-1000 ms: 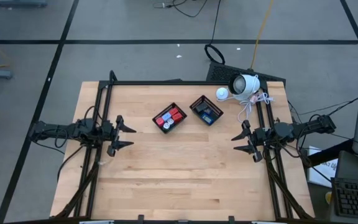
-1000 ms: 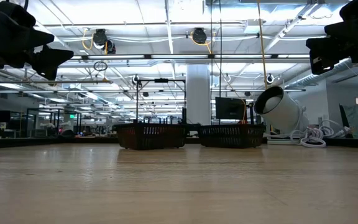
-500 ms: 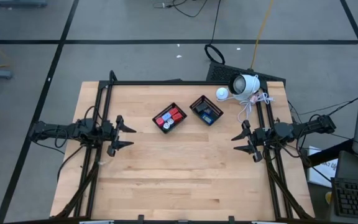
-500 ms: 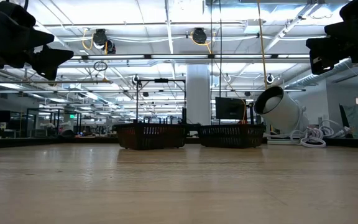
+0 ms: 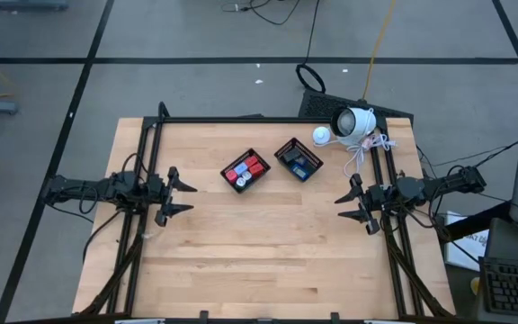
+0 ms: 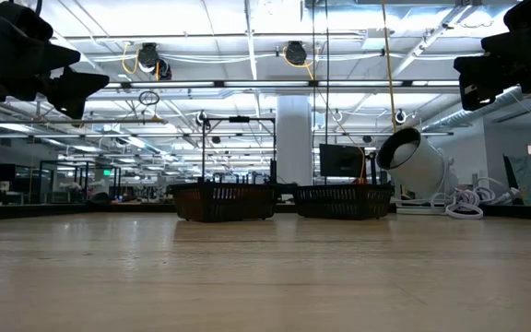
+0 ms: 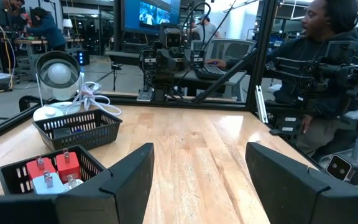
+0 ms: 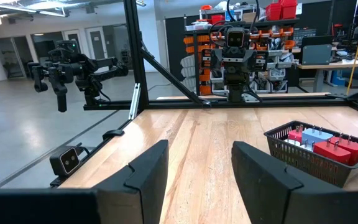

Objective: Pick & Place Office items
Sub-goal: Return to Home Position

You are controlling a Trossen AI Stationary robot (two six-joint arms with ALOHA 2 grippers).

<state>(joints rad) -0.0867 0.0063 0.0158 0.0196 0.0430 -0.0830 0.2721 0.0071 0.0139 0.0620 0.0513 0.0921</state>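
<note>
The office items lie inside two black mesh baskets near the table's far middle. One basket [image 5: 245,170] holds red blocks [image 7: 56,167], a pale blue block [image 7: 45,184] and small white bits. The other basket [image 5: 299,159] holds dark flat blue-faced rectangles. My left gripper [image 5: 192,198] hovers open over the table's left side, pointing toward the middle. My right gripper [image 5: 339,208] hovers open over the right side, facing it. The right wrist view shows the red-block basket [image 8: 319,152] ahead of the open fingers. Both grippers are empty and stand well clear of the baskets.
A white lamp with a coiled white cable [image 5: 367,147] sits at the far right corner, beside the blue-item basket. Black frame rails run along the table's left [image 5: 147,162] and right [image 5: 387,171] sides. A person [image 7: 328,43] sits beyond the table's right edge. Bare wood [image 5: 259,252] fills the middle and near half.
</note>
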